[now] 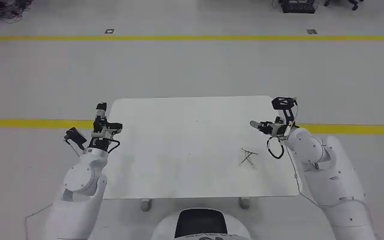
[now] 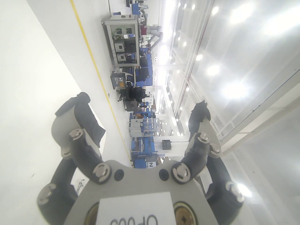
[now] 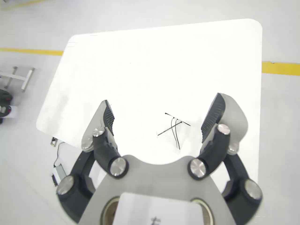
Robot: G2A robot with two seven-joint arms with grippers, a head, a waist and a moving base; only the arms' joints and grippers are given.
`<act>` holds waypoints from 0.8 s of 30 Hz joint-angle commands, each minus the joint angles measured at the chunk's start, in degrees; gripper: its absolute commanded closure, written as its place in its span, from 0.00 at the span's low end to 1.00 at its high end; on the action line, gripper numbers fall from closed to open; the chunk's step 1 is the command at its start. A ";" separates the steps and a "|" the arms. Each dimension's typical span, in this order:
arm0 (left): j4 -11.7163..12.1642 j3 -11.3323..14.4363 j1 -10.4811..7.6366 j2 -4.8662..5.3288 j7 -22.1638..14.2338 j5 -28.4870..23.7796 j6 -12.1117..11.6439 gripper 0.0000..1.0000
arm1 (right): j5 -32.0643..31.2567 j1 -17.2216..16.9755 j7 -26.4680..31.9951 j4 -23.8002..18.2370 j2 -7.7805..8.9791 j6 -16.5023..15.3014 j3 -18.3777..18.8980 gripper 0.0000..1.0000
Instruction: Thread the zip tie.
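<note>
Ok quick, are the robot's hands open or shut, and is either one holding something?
Left gripper: open, holding nothing.
Right gripper: open, holding nothing; the zip ties lie on the table.

Three, perhaps four, zip ties (image 3: 174,126); one table (image 3: 140,71)

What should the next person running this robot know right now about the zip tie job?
Left gripper: fingers open, empty, at the left edge of the white rounded-corner table.
Right gripper: fingers open, empty, above the table's right side.
Thin black plastic zip ties: crossed in a small heap on the table's right side, untouched.
Done: nothing yet.
Left: pick up a tie and push its tail through its head.
</note>
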 commanded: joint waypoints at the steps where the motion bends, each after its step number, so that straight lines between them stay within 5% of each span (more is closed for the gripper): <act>1: 0.00 0.00 0.00 0.00 0.00 0.00 0.00 0.00 | 0.20 0.47 0.64 0.67 -0.09 -0.02 -0.89 0.00; 12: 0.00 0.00 0.00 0.00 0.00 0.00 0.00 0.00 | 0.20 0.47 0.64 0.67 -0.09 -0.02 -0.89 0.00; 15: 0.00 0.00 0.00 0.00 0.00 0.00 0.00 0.00 | -5.93 0.33 1.84 -0.95 0.28 -3.02 -2.12 0.00; 24: 0.00 0.00 0.00 0.00 0.00 0.00 0.00 0.00 | -15.01 4.26 14.54 -1.33 -0.05 -3.60 -10.19 0.00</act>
